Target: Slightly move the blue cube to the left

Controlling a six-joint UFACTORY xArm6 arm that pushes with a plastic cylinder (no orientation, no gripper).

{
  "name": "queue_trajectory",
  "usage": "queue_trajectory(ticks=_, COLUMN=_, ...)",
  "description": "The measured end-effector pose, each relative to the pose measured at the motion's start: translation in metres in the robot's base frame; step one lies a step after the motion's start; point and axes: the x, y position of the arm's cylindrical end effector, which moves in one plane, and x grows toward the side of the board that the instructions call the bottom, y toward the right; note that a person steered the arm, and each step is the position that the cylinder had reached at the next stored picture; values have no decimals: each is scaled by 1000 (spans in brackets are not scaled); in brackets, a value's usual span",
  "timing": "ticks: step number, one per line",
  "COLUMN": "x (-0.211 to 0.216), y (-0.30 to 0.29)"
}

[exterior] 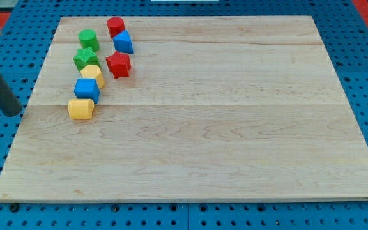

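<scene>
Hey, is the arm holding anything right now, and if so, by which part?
Nothing is held. My tip sits off the board's left edge in the view, apart from every block; the blue cube lies untouched to its right.

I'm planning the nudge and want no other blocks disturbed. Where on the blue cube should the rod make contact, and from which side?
Probably press the blue cube's face toward the view's right, coming in from the bare board on that side. That face is flat and open, while a yellow block crowds its top and another yellow block its bottom-left. My tip sits off the board's left edge, so it must first circle round.
</scene>
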Motion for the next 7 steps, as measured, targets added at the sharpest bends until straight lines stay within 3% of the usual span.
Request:
queue_trajectory(ticks=2, x=1, y=3)
queue_trajectory(ticks=3, x=0, y=45)
queue_trajectory(ticks=4, x=39, y=61)
queue_trajectory(ticks=5, x=54, y=115)
queue_trajectory(ticks=7, x=-10, y=159)
